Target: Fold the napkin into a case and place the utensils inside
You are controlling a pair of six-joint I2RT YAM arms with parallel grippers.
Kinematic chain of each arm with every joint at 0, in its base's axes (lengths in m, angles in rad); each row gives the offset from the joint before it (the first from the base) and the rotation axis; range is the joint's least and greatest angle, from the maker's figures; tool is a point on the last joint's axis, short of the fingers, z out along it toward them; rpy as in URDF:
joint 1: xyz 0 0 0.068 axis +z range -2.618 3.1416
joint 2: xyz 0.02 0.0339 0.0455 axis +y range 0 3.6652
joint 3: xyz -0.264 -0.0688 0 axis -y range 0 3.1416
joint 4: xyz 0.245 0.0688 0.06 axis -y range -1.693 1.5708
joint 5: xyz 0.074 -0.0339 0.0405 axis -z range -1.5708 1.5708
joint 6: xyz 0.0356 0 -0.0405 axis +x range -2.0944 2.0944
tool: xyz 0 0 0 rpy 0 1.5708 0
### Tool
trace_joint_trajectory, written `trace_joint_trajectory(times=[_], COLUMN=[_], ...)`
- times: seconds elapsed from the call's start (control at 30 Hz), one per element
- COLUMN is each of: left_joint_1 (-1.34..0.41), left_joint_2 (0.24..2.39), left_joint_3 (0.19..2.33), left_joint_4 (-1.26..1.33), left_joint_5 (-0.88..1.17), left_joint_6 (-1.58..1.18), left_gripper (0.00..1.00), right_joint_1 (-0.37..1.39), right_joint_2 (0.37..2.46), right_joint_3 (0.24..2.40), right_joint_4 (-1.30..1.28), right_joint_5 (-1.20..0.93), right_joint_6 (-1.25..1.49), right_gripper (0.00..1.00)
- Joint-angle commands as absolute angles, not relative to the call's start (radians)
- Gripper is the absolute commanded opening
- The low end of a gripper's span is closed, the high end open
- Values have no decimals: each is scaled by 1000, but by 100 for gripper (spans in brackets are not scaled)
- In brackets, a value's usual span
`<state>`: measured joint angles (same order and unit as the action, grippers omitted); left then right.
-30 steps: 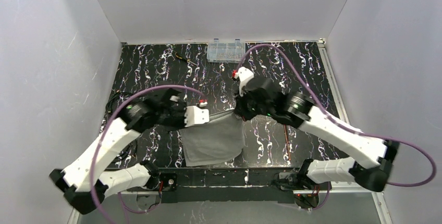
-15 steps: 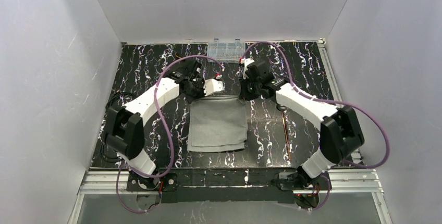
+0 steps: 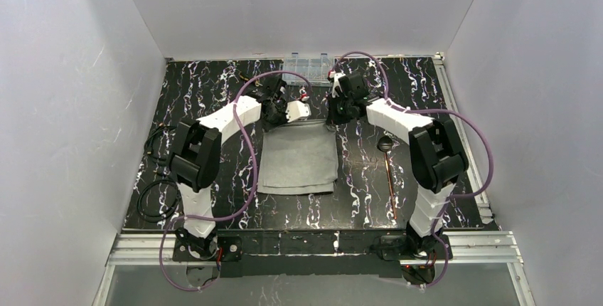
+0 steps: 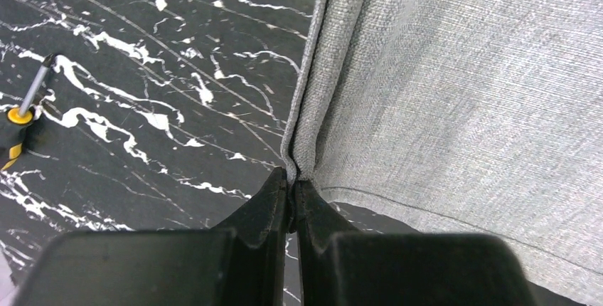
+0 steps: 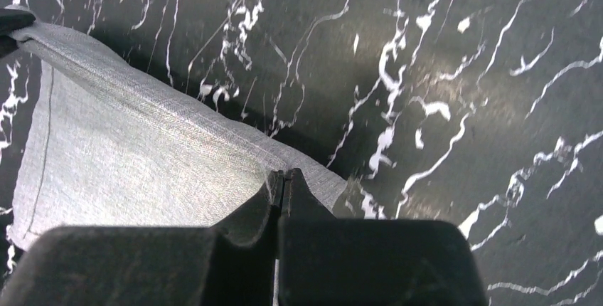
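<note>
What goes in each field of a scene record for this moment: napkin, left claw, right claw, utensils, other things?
napkin: grey cloth spread on the black marbled table
left claw: shut on the napkin's far left corner
right claw: shut on the napkin's far right corner
utensils: on the table to the right of the napkin, apart from it
other things: clear box at the far edge; screwdriver left of the napkin

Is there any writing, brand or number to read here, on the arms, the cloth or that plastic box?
None can be read. The napkin is plain; the clear plastic box is too small to show any label; the screwdriver, left gripper and right gripper bear no print.
</note>
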<state>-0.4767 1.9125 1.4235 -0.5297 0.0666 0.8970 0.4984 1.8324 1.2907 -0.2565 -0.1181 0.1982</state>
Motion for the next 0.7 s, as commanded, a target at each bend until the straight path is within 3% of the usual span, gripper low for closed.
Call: trace_joint_trajectory(times=[0.0, 0.03, 0.13, 0.2, 0.37, 0.53, 0.67], left_joint_1=[-450, -450, -448, -448, -445, -440, -441], left_joint_2=[1941, 1947, 1961, 1967, 1951, 1877, 1762], left_joint_3=[1462, 1458, 1444, 1444, 1469, 1483, 1459], left_joint_4=[-538, -520, -454, -418, -380, -434, -612], left_joint_5=[-80, -93, -132, -155, -183, -156, 12], left_joint_6=[864, 861, 854, 860, 866, 836, 823], left_gripper=[0, 4, 37, 48, 53, 58, 65], right_joint_1=[468, 468, 468, 468, 468, 469, 486], right_joint_2=[1906, 1923, 1966, 1982, 1994, 1959, 1865], right_joint_3=[1376, 1384, 1407, 1411, 1443, 1492, 1463], right_joint_4=[-234, -234, -244, -236, -232, -233, -233], right_joint_5=[-115, -123, -131, -121, 11, 152, 173], right_joint_6=[142, 139, 139, 145, 153, 134, 120], right_gripper=[1, 1, 7, 17, 45, 87, 92])
